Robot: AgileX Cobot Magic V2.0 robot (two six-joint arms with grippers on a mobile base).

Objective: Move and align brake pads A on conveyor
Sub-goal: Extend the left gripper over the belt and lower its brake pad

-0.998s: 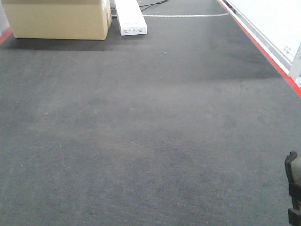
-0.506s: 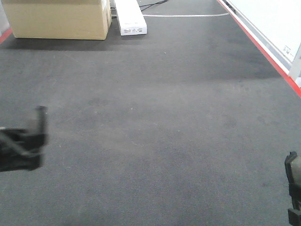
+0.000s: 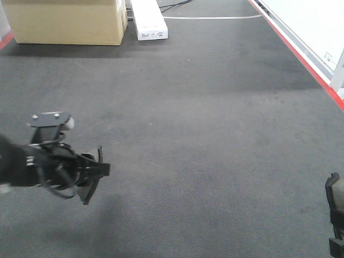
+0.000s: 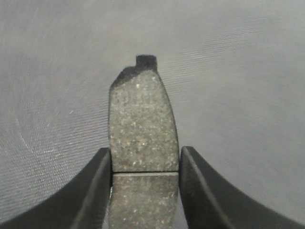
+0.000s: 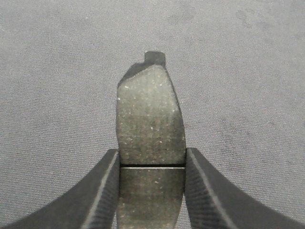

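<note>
Our left pincer (image 3: 95, 171) just pops in over the conveyor's (image 3: 215, 134) left edge, clamped on a brake pad (image 4: 142, 119); right pincer (image 5: 151, 160) grips a second pad (image 5: 150, 109). Placement's next, we reckon.

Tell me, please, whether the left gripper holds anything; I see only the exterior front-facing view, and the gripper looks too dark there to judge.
Observer: Yes; in the left wrist view the left gripper is shut on a brake pad, its end tab pointing away from the camera.
Operator: Thank you. And the right gripper, barely showing at my frame's edge?
Observer: The right wrist view shows the right gripper shut on a second brake pad, with the conveyor behind it.
</note>
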